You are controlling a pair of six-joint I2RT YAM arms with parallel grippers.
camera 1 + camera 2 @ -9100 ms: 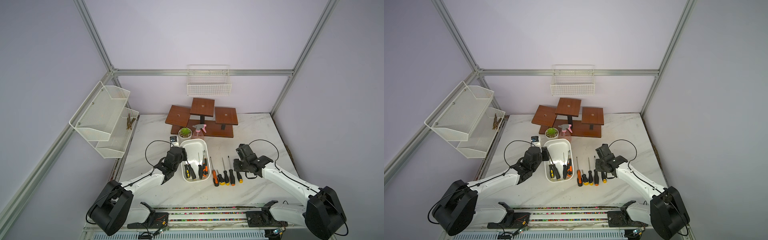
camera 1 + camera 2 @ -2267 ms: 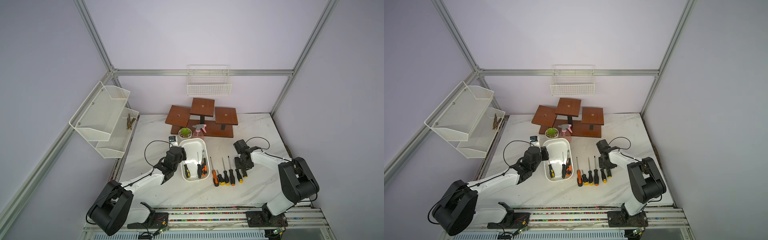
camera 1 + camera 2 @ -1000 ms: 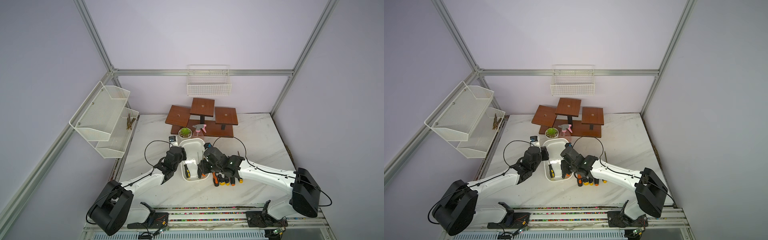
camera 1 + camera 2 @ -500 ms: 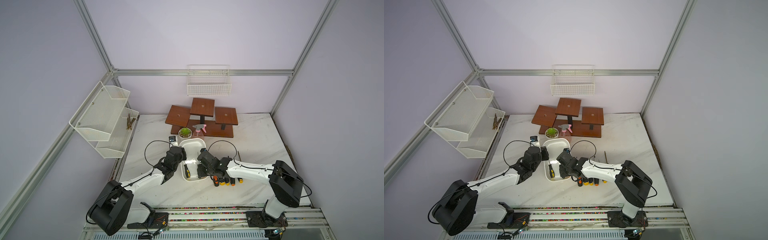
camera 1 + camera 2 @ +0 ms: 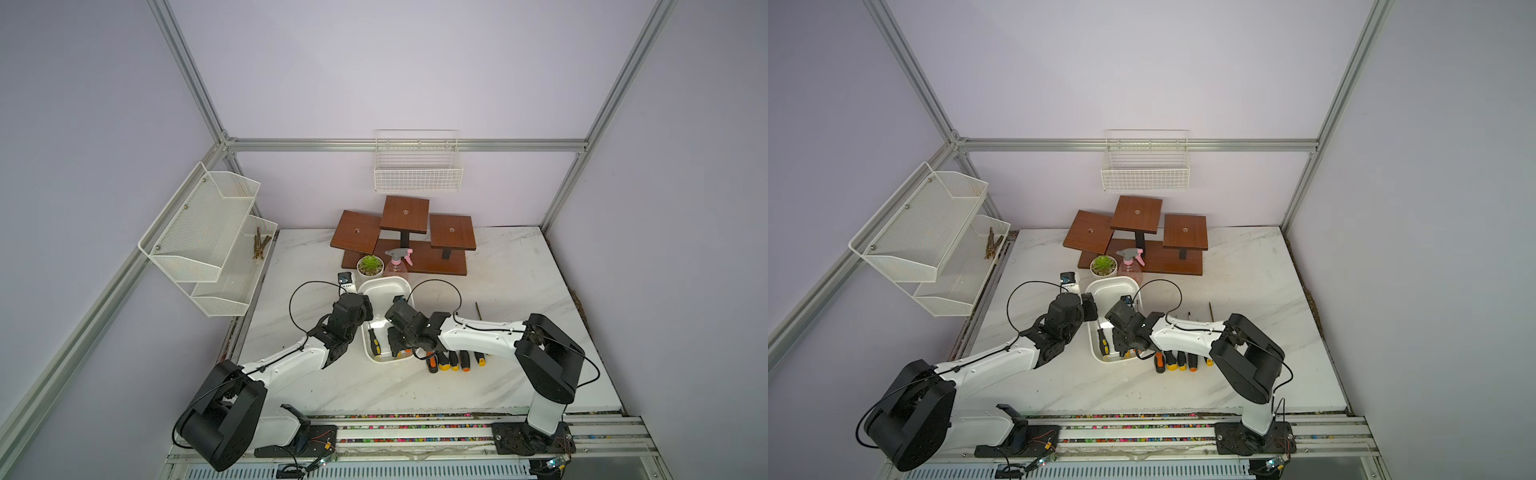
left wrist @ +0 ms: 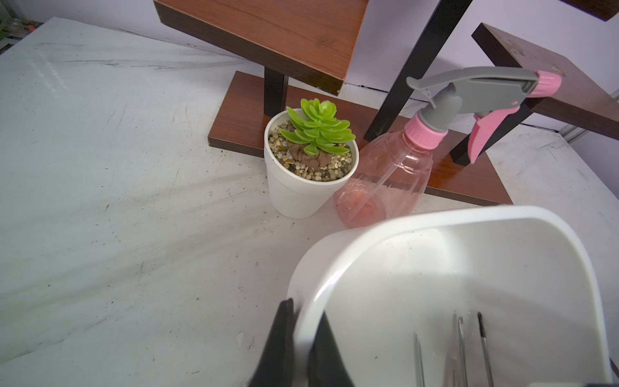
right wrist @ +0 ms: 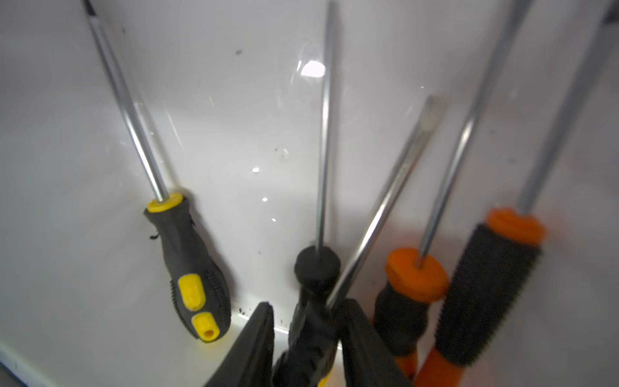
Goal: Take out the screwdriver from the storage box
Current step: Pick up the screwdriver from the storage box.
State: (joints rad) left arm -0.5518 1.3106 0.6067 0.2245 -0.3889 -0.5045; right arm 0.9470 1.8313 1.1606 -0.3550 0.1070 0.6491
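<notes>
The white storage box (image 5: 384, 283) (image 5: 1113, 281) lies mid-table. My left gripper (image 5: 367, 312) (image 6: 305, 308) is shut on its left rim (image 6: 435, 217), one finger outside and one inside. My right gripper (image 5: 395, 350) (image 7: 308, 303) reaches down into the box's near end. It stands open astride the black handle of a screwdriver (image 7: 315, 268), with a gap showing on one side. A yellow-and-black screwdriver (image 7: 187, 268) (image 5: 375, 343) lies to one side in the box. Two orange-collared ones (image 7: 415, 278) lie on the other side.
Several screwdrivers (image 5: 453, 360) (image 5: 1177, 359) lie in a row on the marble just right of the box. Behind the box stand a potted succulent (image 5: 370, 266), a pink spray bottle (image 5: 397, 266) and a brown wooden stand (image 5: 405, 232). A mesh shelf (image 5: 208, 237) hangs left and a wire basket (image 5: 417, 166) on the back wall.
My right arm has drawn in from over the box's right side and dipped its gripper into the near end of the box. The left gripper keeps its hold on the rim.
</notes>
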